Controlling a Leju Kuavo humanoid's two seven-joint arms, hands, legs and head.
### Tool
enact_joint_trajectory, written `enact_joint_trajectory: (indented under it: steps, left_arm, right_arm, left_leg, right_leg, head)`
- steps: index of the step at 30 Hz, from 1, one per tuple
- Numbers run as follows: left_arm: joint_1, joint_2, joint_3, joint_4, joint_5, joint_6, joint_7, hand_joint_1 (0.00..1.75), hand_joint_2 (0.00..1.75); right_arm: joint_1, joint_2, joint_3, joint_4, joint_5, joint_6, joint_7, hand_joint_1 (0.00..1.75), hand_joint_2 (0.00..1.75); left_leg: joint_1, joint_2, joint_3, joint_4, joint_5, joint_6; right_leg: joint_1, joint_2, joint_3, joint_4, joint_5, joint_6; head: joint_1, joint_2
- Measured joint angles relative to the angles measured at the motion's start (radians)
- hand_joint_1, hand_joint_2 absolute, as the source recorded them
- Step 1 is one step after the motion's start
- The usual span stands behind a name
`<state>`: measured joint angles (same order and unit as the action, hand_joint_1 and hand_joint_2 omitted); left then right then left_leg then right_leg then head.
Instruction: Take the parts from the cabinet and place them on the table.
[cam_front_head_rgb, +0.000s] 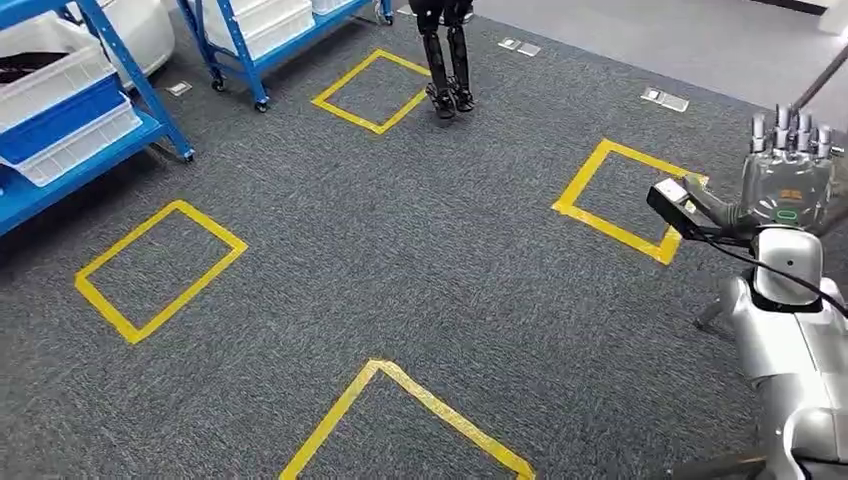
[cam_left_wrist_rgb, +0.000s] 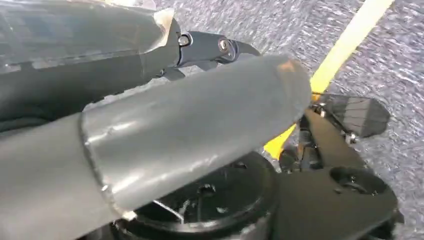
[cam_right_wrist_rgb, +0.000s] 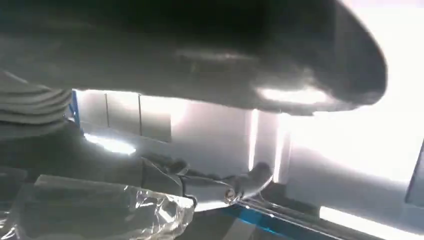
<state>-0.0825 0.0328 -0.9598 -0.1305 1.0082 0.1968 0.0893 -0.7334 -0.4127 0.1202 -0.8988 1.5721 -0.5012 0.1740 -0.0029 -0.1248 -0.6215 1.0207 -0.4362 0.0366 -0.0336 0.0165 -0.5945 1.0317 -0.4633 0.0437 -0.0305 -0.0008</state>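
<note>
Grey carpet floor (cam_front_head_rgb: 420, 250), marked with yellow tape squares (cam_front_head_rgb: 160, 268): one on the left, one at the far middle, one on the right, one cut by the near edge. Small metal floor plates (cam_front_head_rgb: 665, 99) set in the carpet at the far side. Blue shelf rack (cam_front_head_rgb: 95, 120) on wheels at the left, carrying white and blue bins (cam_front_head_rgb: 60, 110). Second blue rack (cam_front_head_rgb: 265, 40) behind it, also with white bins.
</note>
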Motion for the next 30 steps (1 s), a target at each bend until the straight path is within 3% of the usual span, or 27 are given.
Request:
enact_joint_trajectory:
  steps: [1,2,3,5,6,7,8,9,10,11,12,13,15,16,17,18,19,21,22,23,25,26,27,28,30]
  left_arm:
    - [0.001,0.004,0.0,0.001,0.002,0.0,0.0,0.0,0.0]
    - [0.0,0.0,0.0,0.001,0.003,0.0,0.0,0.0,0.0]
    - [-0.001,0.0,0.0,0.001,0.003,0.0,0.0,0.0,0.0]
    - [-0.002,-0.001,0.0,0.001,0.003,-0.002,0.002,0.0,0.0]
    - [-0.001,-0.003,0.0,0.001,0.006,-0.004,0.003,0.0,0.0]
    - [-0.001,-0.005,0.0,0.001,0.006,-0.006,0.003,0.0,0.0]
    - [-0.001,-0.005,0.0,0.001,0.007,-0.006,0.004,0.0,0.0]
    - [-0.001,-0.005,0.0,0.001,0.008,-0.006,0.004,0.0,0.0]
    - [-0.001,-0.005,0.0,0.001,0.008,-0.007,0.004,0.0,0.0]
    - [-0.002,-0.001,0.0,0.001,0.009,-0.008,0.006,0.0,0.0]
    - [-0.004,-0.001,0.0,0.001,0.011,-0.009,0.009,0.0,0.0]
    - [-0.004,-0.001,0.0,0.001,0.015,-0.009,0.01,0.0,0.0]
    - [-0.003,-0.003,0.0,0.001,0.019,-0.008,0.012,0.0,0.0]
    - [-0.003,-0.003,0.0,0.001,0.021,-0.008,0.012,0.0,0.0]
    - [-0.002,-0.006,0.0,0.001,0.021,-0.007,0.012,0.0,0.0]
    - [-0.005,-0.006,0.0,0.001,0.024,-0.005,0.012,0.0,0.0]
    - [-0.007,-0.007,0.0,0.001,0.026,-0.006,0.012,0.0,0.0]
    - [-0.007,-0.013,0.0,0.001,0.026,-0.006,0.012,0.0,0.0]
    - [-0.007,-0.015,0.0,0.001,0.026,-0.006,0.012,0.0,0.0]
    - [-0.006,-0.018,0.0,0.001,0.027,-0.006,0.012,0.0,0.0]
    - [-0.006,-0.019,0.0,0.001,0.027,-0.005,0.012,0.0,0.0]
    - [-0.006,-0.018,0.0,0.001,0.027,-0.004,0.011,0.0,0.0]
    - [-0.007,-0.016,0.0,0.001,0.027,-0.003,0.01,0.0,0.0]
    - [-0.006,-0.017,0.0,0.001,0.027,-0.003,0.008,0.0,0.0]
    - [0.0,-0.016,0.0,0.001,0.027,-0.005,0.007,0.0,0.0]
  right_arm:
    - [-0.004,0.003,0.0,0.0,0.0,0.0,0.0,0.0,0.0]
    - [-0.005,0.004,0.001,0.0,0.0,0.0,-0.001,0.0,0.0]
    - [-0.005,0.004,0.001,0.0,0.0,0.001,-0.002,0.0,0.0]
    - [-0.004,0.003,0.001,0.0,0.0,0.003,0.0,0.0,0.0]
    - [-0.003,0.004,0.002,0.0,0.0,0.004,0.005,0.0,0.0]
    - [-0.002,0.005,0.003,0.0,0.0,0.005,0.005,0.0,0.0]
    - [-0.002,0.006,0.004,0.0,0.0,0.005,0.006,0.0,0.0]
    - [-0.003,0.006,0.005,0.0,0.0,0.005,0.005,0.0,0.0]
    - [-0.004,0.006,0.005,0.0,0.0,0.005,0.004,0.0,0.0]
    - [-0.006,0.006,0.006,0.0,0.0,0.004,0.001,0.0,0.0]
    - [-0.009,0.005,0.006,0.002,0.0,0.004,-0.005,0.0,0.0]
    - [-0.011,0.005,0.007,0.005,0.0,0.004,-0.008,0.0,0.0]
    - [-0.014,0.009,0.011,0.006,0.0,0.004,-0.011,0.0,0.0]
    - [-0.017,0.011,0.014,0.006,0.0,0.003,-0.01,0.0,0.0]
    - [-0.022,0.012,0.018,0.008,0.0,0.003,-0.008,0.0,0.0]
    - [-0.027,0.011,0.02,0.009,0.0,0.003,-0.005,0.0,0.0]
    - [-0.03,0.008,0.021,0.013,0.0,0.003,-0.002,0.0,0.0]
    - [-0.029,0.008,0.024,0.019,0.0,0.003,-0.001,0.0,0.0]
    - [-0.029,0.009,0.028,0.023,0.0,0.003,-0.001,0.0,0.0]
    - [-0.029,0.01,0.031,0.024,0.0,0.003,0.0,0.0,0.0]
    - [-0.032,0.009,0.033,0.028,0.0,0.003,0.002,0.0,0.0]
    - [-0.037,0.01,0.035,0.032,0.0,0.003,0.003,0.0,0.0]
    - [-0.045,0.011,0.038,0.038,0.0,0.002,0.005,0.0,0.0]
    - [-0.045,0.012,0.041,0.041,0.0,0.002,0.011,0.0,0.0]
    - [-0.044,0.018,0.049,0.046,0.0,0.002,0.022,0.0,0.0]
  left_leg:
    - [0.002,0.011,0.0,0.009,-0.008,-0.003]
    - [-0.003,0.061,-0.016,0.044,-0.033,-0.011]
    - [-0.001,0.096,-0.051,0.115,-0.072,-0.016]
    - [0.005,0.12,-0.134,0.273,-0.137,-0.021]
    - [0.005,0.122,-0.164,0.324,-0.144,-0.02]
    - [0.005,0.122,-0.166,0.316,-0.126,-0.018]
    - [0.004,0.122,-0.145,0.266,-0.09,-0.012]
    - [0.002,0.125,-0.103,0.184,-0.046,-0.004]
    - [-0.005,0.147,-0.048,0.082,-0.001,0.012]
    - [-0.02,0.191,-0.017,0.02,0.008,0.027]
    - [-0.025,0.196,-0.013,0.01,0.002,0.028]
    - [-0.027,0.184,-0.018,0.01,0.002,0.029]
    - [-0.03,0.166,-0.019,0.004,0.003,0.033]
    - [-0.014,0.155,0.002,-0.024,0.018,0.04]
    - [-0.015,0.148,0.012,-0.035,0.022,0.037]
    - [-0.013,0.139,0.016,-0.039,0.027,0.045]
    - [-0.011,0.127,0.016,-0.039,0.027,0.045]
    - [-0.01,0.102,0.016,-0.038,0.026,0.044]
    - [-0.009,0.089,0.017,-0.037,0.026,0.043]
    - [-0.007,0.077,0.018,-0.036,0.024,0.041]
    - [-0.001,0.052,0.021,-0.027,0.017,0.03]
    - [-0.001,0.041,0.014,-0.016,0.011,0.021]
    - [-0.008,0.032,0.004,0.003,0.002,0.011]
    - [-0.006,0.026,-0.001,0.004,0.002,0.007]
    - [-0.001,0.012,-0.004,0.0,0.005,0.003]
  right_leg:
    - [-0.005,-0.007,0.003,-0.002,0.001,-0.007]
    - [-0.004,-0.014,0.006,-0.003,0.0,-0.017]
    - [-0.001,-0.021,0.006,-0.003,-0.003,-0.021]
    - [0.006,-0.038,0.006,-0.002,-0.006,-0.025]
    - [0.009,-0.047,0.006,-0.002,-0.008,-0.028]
    - [0.011,-0.056,0.008,-0.002,-0.009,-0.029]
    - [0.013,-0.063,0.01,-0.002,-0.011,-0.032]
    - [0.016,-0.071,0.015,-0.002,-0.013,-0.034]
    - [0.018,-0.079,0.02,-0.003,-0.016,-0.038]
    - [0.019,-0.087,0.023,-0.004,-0.018,-0.038]
    - [0.031,-0.094,0.021,-0.003,-0.023,-0.031]
    - [0.024,-0.101,0.022,-0.005,-0.023,-0.028]
    - [0.025,-0.121,0.029,-0.014,-0.023,-0.022]
    - [0.035,-0.119,0.023,-0.006,-0.031,-0.017]
    - [0.026,-0.079,0.018,0.019,-0.043,-0.017]
    - [0.025,-0.043,-0.007,0.076,-0.07,-0.025]
    - [0.023,-0.027,-0.044,0.152,-0.1,-0.029]
    - [0.02,-0.021,-0.125,0.293,-0.144,-0.024]
    - [0.017,-0.021,-0.139,0.304,-0.135,-0.014]
    - [0.014,-0.021,-0.125,0.263,-0.109,-0.002]
    - [0.003,-0.012,-0.049,0.09,-0.027,0.029]
    - [-0.01,0.017,-0.015,0.013,0.003,0.041]
    - [-0.006,0.032,-0.003,-0.001,0.001,0.032]
    - [-0.005,0.021,-0.007,0.001,0.002,0.014]
    - [0.002,0.009,-0.007,0.002,0.001,0.0]
  head:
    - [0.002,0.0]
    - [-0.005,0.0]
    - [-0.013,0.0]
    - [-0.013,0.0]
    - [-0.013,0.0]
    - [-0.013,0.0]
    - [-0.013,0.0]
    - [-0.013,0.0]
    - [-0.013,0.0]
    - [-0.012,0.0]
    - [-0.012,0.0]
    - [-0.013,0.0]
    - [-0.013,0.0]
    - [-0.013,0.0]
    - [-0.009,0.0]
    - [-0.014,0.0]
    - [-0.006,0.0]
    - [-0.005,0.0]
    - [-0.006,0.0]
    - [-0.006,0.0]
    - [-0.006,0.0]
    - [-0.003,0.0]
    - [0.0,0.0]
    - [-0.003,0.0]
    - [-0.004,0.0]
